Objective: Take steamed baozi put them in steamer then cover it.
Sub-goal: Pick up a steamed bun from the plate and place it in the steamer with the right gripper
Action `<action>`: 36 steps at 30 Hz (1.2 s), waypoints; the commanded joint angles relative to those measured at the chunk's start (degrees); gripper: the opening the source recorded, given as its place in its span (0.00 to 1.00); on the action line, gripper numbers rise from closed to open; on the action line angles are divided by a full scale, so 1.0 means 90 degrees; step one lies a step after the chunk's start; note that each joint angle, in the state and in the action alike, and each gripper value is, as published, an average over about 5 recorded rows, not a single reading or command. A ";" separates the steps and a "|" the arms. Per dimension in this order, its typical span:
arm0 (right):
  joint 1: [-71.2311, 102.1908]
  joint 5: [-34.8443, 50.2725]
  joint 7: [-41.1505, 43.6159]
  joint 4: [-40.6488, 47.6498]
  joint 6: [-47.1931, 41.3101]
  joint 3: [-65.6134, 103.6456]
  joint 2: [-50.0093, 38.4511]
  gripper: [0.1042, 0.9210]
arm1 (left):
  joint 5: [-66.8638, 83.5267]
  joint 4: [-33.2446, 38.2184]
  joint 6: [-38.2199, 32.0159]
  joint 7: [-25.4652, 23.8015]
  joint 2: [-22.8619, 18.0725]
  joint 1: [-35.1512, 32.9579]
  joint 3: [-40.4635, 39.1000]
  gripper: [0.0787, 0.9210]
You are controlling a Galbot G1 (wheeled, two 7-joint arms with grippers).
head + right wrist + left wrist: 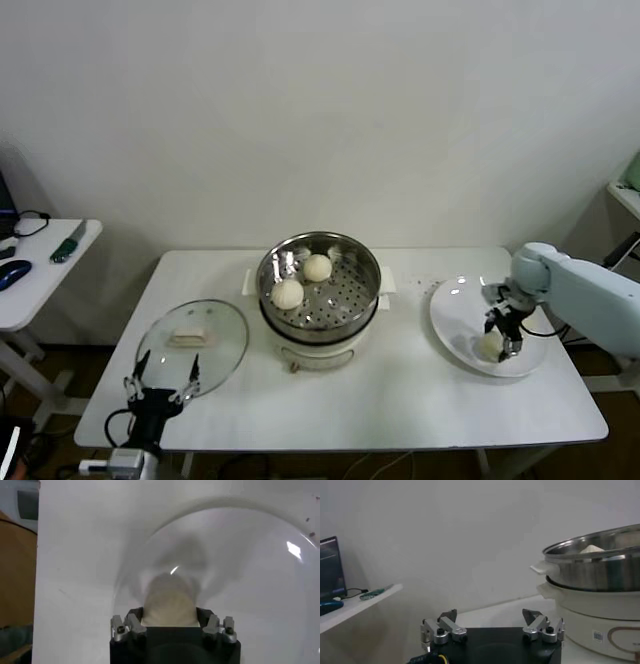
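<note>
The steel steamer [370, 275] stands on its white pot base at the table's middle and holds two baozi [317, 267] [287, 293]. It also shows in the left wrist view [600, 570]. A third baozi [488, 347] lies on the white plate [450, 305] at the right. My right gripper [503, 338] is down on the plate, its fingers closed against both sides of that baozi [170, 602]. The glass cover [225, 335] with its cream handle [188, 338] lies flat at the front left. My left gripper [160, 380] is open and empty just in front of it.
A white side table [40, 280] with small items stands off to the left. The main table's front edge runs by my left gripper's wrist. The plate [260, 580] sits near the table's right edge.
</note>
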State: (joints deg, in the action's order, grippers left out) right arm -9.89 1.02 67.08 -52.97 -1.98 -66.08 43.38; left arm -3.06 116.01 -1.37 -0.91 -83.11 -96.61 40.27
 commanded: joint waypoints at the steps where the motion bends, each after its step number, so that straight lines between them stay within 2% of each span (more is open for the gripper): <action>1: -0.0913 0.0196 0.0029 -0.0164 0.0333 -0.0622 0.0040 0.73 | 0.0003 0.0014 -0.0002 -0.0002 0.0009 -0.0008 -0.0015 0.88; 12: -0.3736 0.0883 0.0096 -0.1272 0.1594 -0.2514 0.0920 0.73 | -0.0042 0.0039 -0.0032 -0.0007 -0.0023 -0.0101 -0.0107 0.88; 18: -0.4420 0.1043 0.0065 -0.1650 0.2170 -0.2926 0.1643 0.72 | -0.0036 0.0055 -0.0049 -0.0010 -0.0011 -0.0166 -0.0106 0.88; 27: -0.4521 0.0737 -0.0010 -0.2149 0.2943 -0.2708 0.2801 0.72 | -0.0035 0.0079 -0.0039 -0.0035 0.0053 -0.0265 -0.0104 0.88; 32: -0.4254 0.0528 -0.0058 -0.1943 0.3228 -0.2464 0.3530 0.72 | -0.0057 0.0051 -0.0038 -0.0040 0.0063 -0.0240 -0.0134 0.88; 36: -0.3824 -0.0026 -0.0091 -0.1584 0.3537 -0.2158 0.4011 0.73 | -0.0070 0.0038 -0.0023 -0.0041 0.0058 -0.0173 -0.0148 0.88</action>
State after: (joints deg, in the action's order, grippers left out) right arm -45.59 6.06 66.54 -68.59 23.15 -87.67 68.04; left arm -3.58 116.39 -1.72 -1.26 -82.58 -98.56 39.06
